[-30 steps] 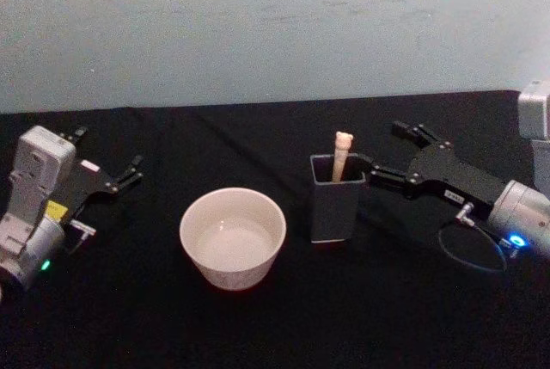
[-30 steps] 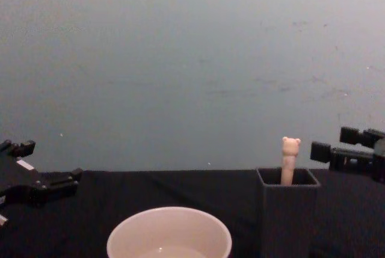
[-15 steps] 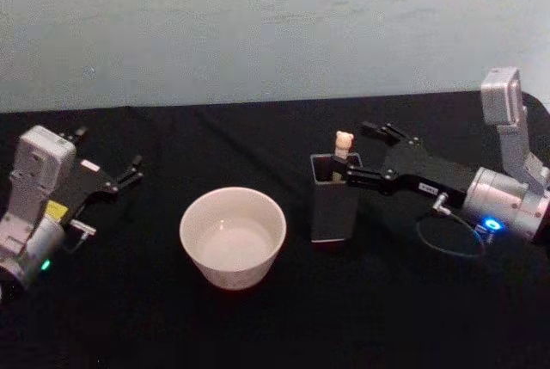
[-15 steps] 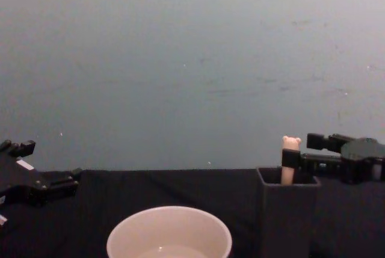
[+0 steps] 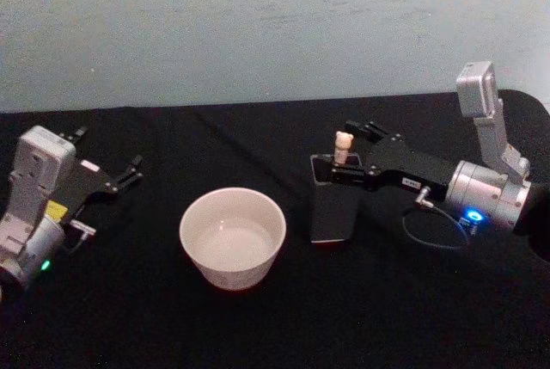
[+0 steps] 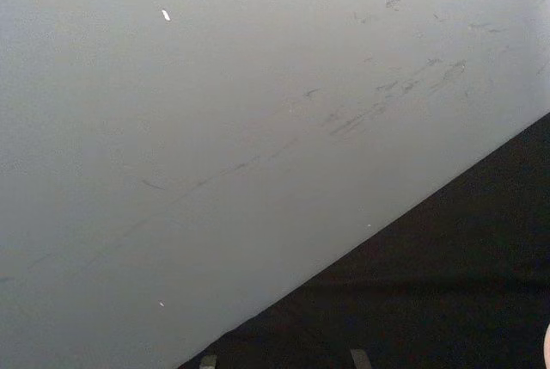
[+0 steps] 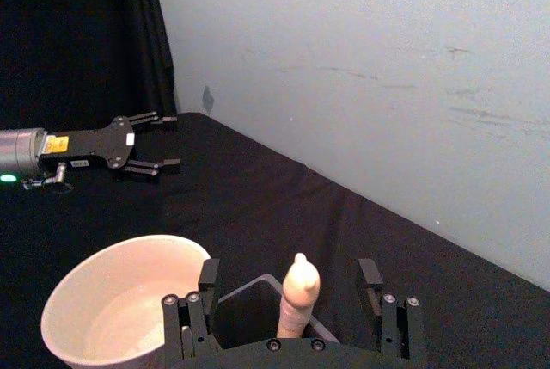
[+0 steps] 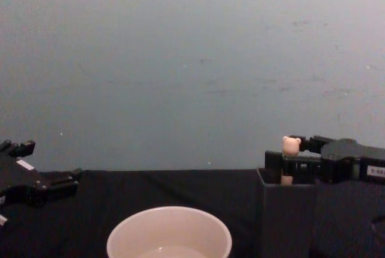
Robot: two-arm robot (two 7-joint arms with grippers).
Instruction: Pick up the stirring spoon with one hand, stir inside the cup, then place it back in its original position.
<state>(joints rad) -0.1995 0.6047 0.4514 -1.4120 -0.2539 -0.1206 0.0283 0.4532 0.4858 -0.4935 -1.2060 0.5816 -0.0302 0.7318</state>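
Note:
The stirring spoon (image 5: 343, 140) stands upright in the dark grey holder (image 5: 333, 206), its original position, with the bear head (image 8: 291, 145) sticking out above the rim. My right gripper (image 5: 344, 150) is open, reaching in from the right at handle height. In the right wrist view one finger (image 7: 206, 281) stands on each side of the spoon handle (image 7: 301, 290), with gaps between. The cream-white cup (image 5: 232, 236) sits left of the holder (image 8: 287, 216). My left gripper (image 5: 110, 150) rests open at the far left of the table.
A black cloth (image 5: 258, 326) covers the table and a pale wall (image 5: 258, 25) rises behind it. The cup (image 8: 169, 234) stands a short gap from the holder. There is bare cloth in front of both and between the cup and the left arm.
My right gripper has moved left from beside the holder to above its rim, and its open fingers now flank the spoon handle. The left arm, cup and holder have not moved.

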